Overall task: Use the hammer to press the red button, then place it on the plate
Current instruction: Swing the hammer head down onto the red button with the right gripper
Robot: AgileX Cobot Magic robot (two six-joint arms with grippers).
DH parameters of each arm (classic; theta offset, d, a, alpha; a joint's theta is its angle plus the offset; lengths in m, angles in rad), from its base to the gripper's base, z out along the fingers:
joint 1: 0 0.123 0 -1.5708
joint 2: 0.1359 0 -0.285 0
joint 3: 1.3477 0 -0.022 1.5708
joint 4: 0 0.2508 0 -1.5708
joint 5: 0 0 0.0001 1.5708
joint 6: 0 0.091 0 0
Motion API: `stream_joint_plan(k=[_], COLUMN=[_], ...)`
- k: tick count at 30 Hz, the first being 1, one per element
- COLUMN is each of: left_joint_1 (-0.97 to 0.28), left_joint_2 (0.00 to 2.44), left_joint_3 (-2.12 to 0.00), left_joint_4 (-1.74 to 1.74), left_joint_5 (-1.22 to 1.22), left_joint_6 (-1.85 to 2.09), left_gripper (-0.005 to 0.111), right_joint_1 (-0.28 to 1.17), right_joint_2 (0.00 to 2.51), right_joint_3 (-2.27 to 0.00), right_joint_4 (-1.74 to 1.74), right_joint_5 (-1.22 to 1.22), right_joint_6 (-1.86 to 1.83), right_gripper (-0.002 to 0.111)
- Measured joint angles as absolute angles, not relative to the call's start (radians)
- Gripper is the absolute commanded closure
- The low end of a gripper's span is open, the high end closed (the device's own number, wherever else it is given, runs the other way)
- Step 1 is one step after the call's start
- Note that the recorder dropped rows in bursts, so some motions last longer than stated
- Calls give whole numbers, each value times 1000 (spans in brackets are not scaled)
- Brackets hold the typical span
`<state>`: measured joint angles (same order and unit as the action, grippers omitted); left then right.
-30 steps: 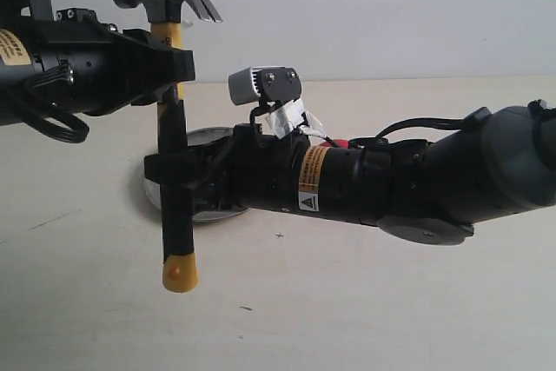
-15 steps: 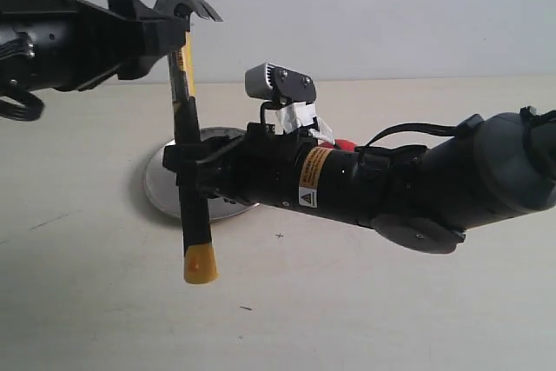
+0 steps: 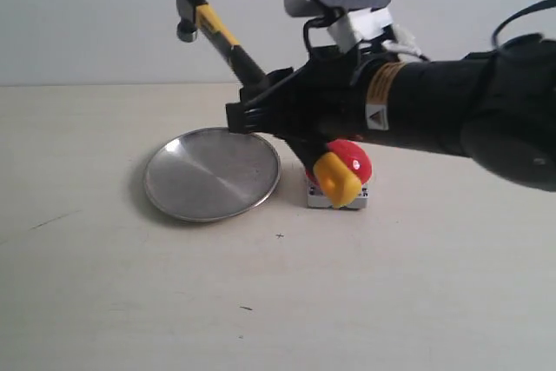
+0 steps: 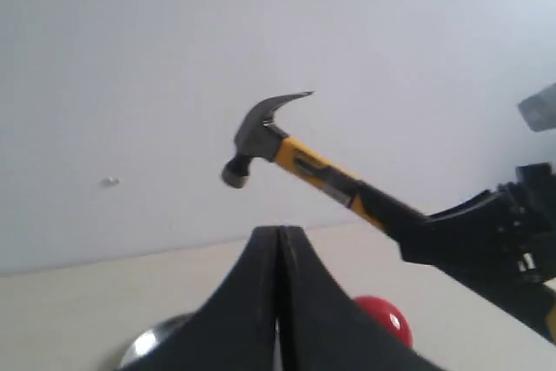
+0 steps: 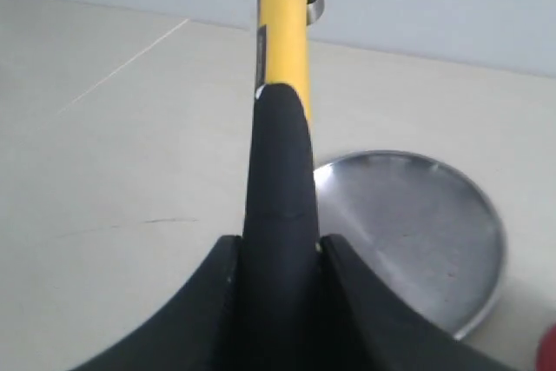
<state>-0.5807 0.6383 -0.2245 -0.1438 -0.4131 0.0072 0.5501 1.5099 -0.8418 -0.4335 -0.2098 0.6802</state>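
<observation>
By plate [image 3: 200, 182]: hammer [image 3: 221, 34] in R gripper [image 3: 252, 116]

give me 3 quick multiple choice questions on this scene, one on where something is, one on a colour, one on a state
1. In the exterior view, where does the plate lie relative to the red button?
A) left of it
B) right of it
C) on top of it

2. What colour is the butt end of the hammer?
A) red
B) yellow
C) white

3. The right claw is:
A) open
B) shut on the plate
C) shut on the hammer's handle

Answers:
1 A, the plate sits to the left, apart from the button.
2 B, the yellow end shows in front of the button.
3 C, its fingers clamp the black handle.
</observation>
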Motion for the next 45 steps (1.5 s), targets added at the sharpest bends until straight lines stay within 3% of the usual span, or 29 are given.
stream_joint_plan(k=[3, 9, 17, 25, 36, 45], left_joint_1=[-581, -581, -581, -581, -581, -581], left_joint_2=[571, 546, 546, 546, 546, 546], left_joint_3=[-83, -3, -3, -3, -2, 0], left_joint_4=[-250, -314, -112, 137, 163, 176], left_joint_5=[-593, -638, -598, -508, -189, -177], left_joint_6=[45, 109, 69, -164, -205, -205], left_gripper=[107, 107, 107, 107, 107, 107], right_joint_1=[550, 550, 550, 550, 440, 367], right_joint_2=[1386, 1224, 1006, 939, 944, 1185], right_joint_3=[-842, -842, -651, -459, -420, -420], right_joint_4=[-432, -419, -417, -442, -453, -335], right_joint_5=[-31, 249, 335, 261, 182, -89], right_joint_6=[646, 595, 579, 602, 632, 567], right_gripper=[108, 108, 108, 108, 108, 108])
